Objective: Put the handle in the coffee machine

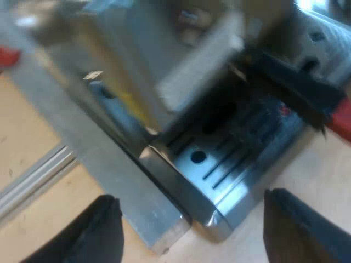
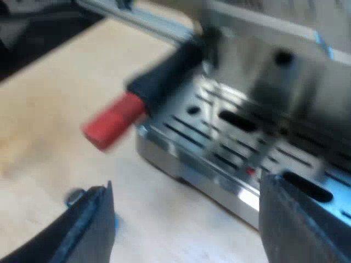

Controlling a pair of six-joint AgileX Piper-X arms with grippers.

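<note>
The espresso machine's front stands close before both grippers, its slotted metal drip tray [image 1: 219, 164] [image 2: 219, 148] below. The dark handle [image 2: 164, 76] reaches out from the machine's front above the tray's corner and ends in its red tip [image 2: 112, 127]. From the left wrist, that handle [image 1: 299, 87] and red end [image 1: 341, 118] show beyond the tray. My left gripper [image 1: 192, 235] is open over the tray's near corner, holding nothing. My right gripper [image 2: 186, 230] is open in front of the tray, below the red tip, also holding nothing.
A grey aluminium bar [image 1: 104, 164] runs slantwise alongside the machine's base, near my left fingers. The pale wooden tabletop [image 2: 49, 109] spreads beside the machine. A small blue object [image 2: 74, 195] lies on it by one right finger. Something red [image 1: 7, 56] shows beyond the bar.
</note>
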